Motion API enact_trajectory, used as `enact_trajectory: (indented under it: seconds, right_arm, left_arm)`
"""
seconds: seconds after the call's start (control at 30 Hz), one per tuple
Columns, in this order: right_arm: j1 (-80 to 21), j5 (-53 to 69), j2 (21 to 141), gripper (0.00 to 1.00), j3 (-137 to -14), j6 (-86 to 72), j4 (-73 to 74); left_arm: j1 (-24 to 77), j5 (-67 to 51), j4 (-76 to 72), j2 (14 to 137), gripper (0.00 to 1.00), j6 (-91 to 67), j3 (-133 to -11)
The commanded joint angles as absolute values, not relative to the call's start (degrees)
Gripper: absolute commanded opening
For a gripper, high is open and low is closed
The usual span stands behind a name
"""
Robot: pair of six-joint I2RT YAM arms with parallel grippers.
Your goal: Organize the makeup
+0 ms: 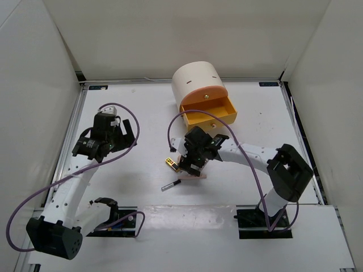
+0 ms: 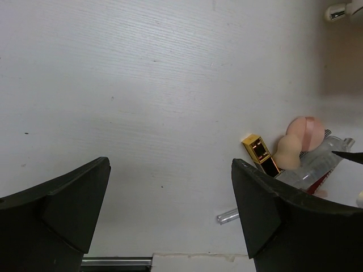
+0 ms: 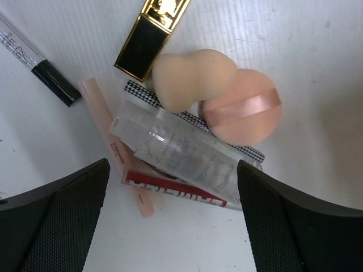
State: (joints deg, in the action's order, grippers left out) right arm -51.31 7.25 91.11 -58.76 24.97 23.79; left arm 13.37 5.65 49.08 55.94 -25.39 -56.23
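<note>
The makeup lies in a small pile at mid-table. It holds a gold lipstick [image 3: 150, 31], a peach egg-shaped sponge [image 3: 190, 79], a round peach puff [image 3: 244, 107], a clear tube [image 3: 178, 150] over a red-lettered pack [image 3: 176, 190], and a thin pink stick [image 3: 113, 144]. A clear pencil with a black cap [image 3: 39, 62] lies apart. My right gripper [image 3: 172, 164] hangs open just above the pile, its jaws either side of the clear tube. My left gripper [image 2: 170, 161] is open over bare table, left of the lipstick [image 2: 261, 153] and sponge [image 2: 295, 147].
A cream cylindrical box [image 1: 198, 82] stands at the back centre with its orange drawer [image 1: 209, 110] pulled open toward the pile. The capped pencil [image 1: 171, 185] lies nearer the front. White walls enclose the table on three sides.
</note>
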Motion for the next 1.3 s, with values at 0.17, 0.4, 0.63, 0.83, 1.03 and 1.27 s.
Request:
enact_trajectory:
  seconds: [0.17,0.4,0.63,0.83,1.03,1.27]
  right_arm:
    - [-52.7,5.9,94.2,0.84,-59.3,26.2,23.7]
    - [-52.7,4.0,97.0,0.72,-58.3,26.2,20.6]
    - [-52.7,0.5,97.6,0.78,-54.7,24.3,17.2]
    - [-52.7,-2.4,95.5,0.41,-52.3,22.9,11.8]
    - [-52.7,-3.2,93.5,0.24,-52.8,25.1,10.6]
    - [-52.4,-3.2,93.3,0.3,-54.1,25.1,10.7]
  left_arm:
    - [13.7,6.2,48.5,57.8,0.98,-22.9,-57.7]
    - [13.6,7.9,49.9,58.3,0.98,-22.5,-59.3]
    - [13.7,8.8,51.7,57.8,0.98,-22.7,-60.6]
    - [13.6,8.3,51.3,58.0,0.98,-22.9,-61.3]
    - [13.6,7.7,50.6,58.2,0.98,-23.0,-61.1]
    - [13.6,6.2,50.4,58.0,0.98,-23.1,-60.4]
